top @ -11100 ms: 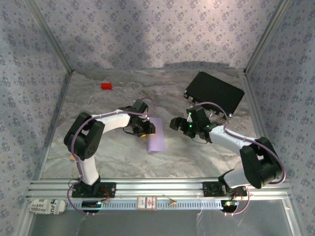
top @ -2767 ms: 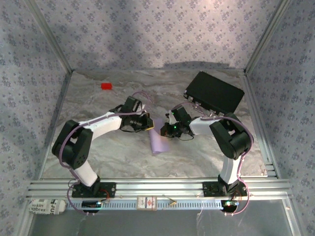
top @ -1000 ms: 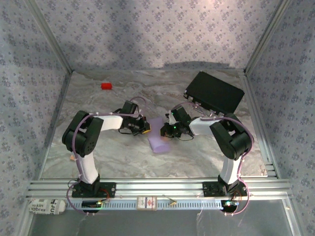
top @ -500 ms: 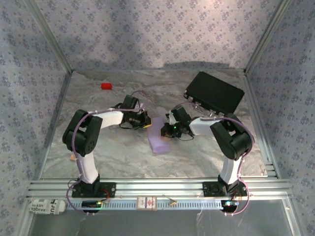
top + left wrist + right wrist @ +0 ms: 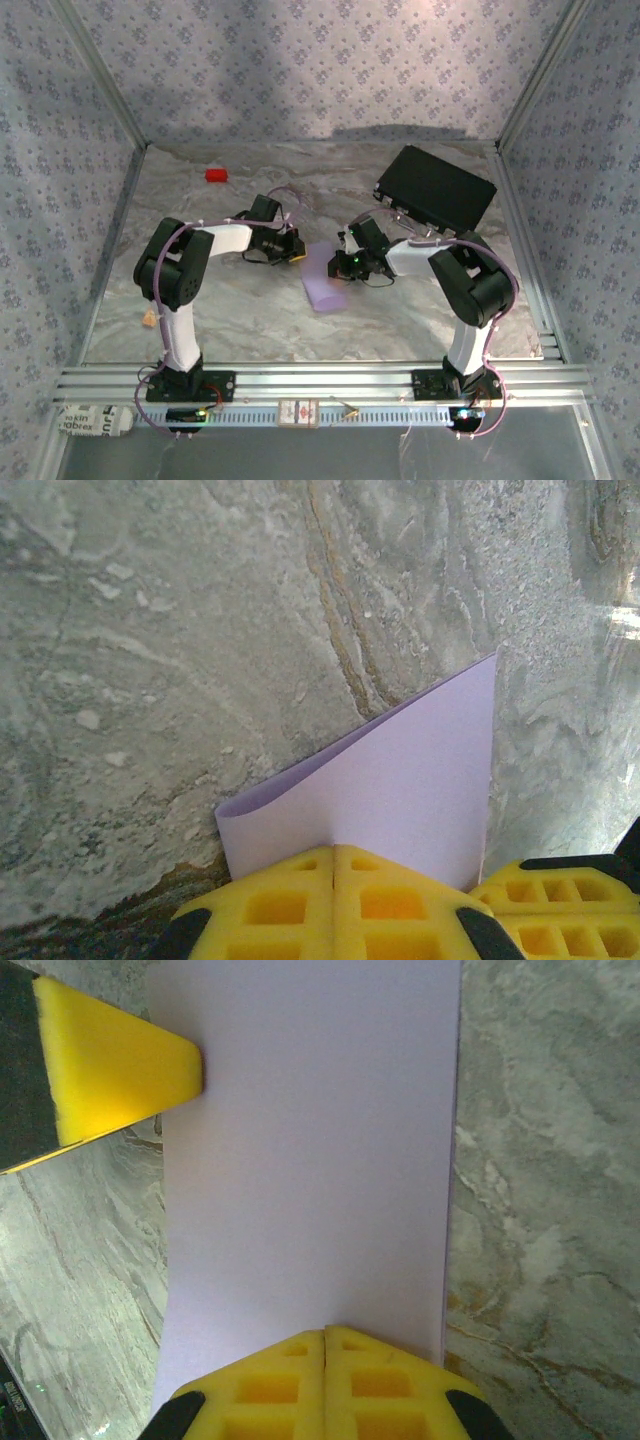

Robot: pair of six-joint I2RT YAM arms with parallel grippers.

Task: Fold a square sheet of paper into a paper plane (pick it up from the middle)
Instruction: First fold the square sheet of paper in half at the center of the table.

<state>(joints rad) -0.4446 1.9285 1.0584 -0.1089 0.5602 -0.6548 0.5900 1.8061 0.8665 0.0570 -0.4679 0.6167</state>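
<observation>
ok so both my jaws are pinched shut on the square sheet of paper (image 5: 321,278) right now, and neither wrist cam shows any gap between the yellow pads

From above, the sheet sits mid table (image 5: 230,310), right between my two wrists, and it looks like a doubled-over strip. My left gripper (image 5: 335,852) has one edge, and the paper rises away from it with a soft rounded curl on its left side. My right gripper (image 5: 325,1335) bites the opposite edge. From there the lilac stretches straight ahead, with my left fingertip (image 5: 125,1065) touching its far left side.

The bit that matters: my jaws face each other across the strip's short width. Its long axis runs far-to-near, crossing the line between them. Both grips sit toward the far end, so the near end sticks out toward my bases with nothing holding it. I can't tell if that end rests on the marble or floats just above it.

Neither arm is really nearer, it's a tie. So I reckon whatever comes next has to be a two-arm move: spreading apart would tug it flat, closing in would buckle it
</observation>
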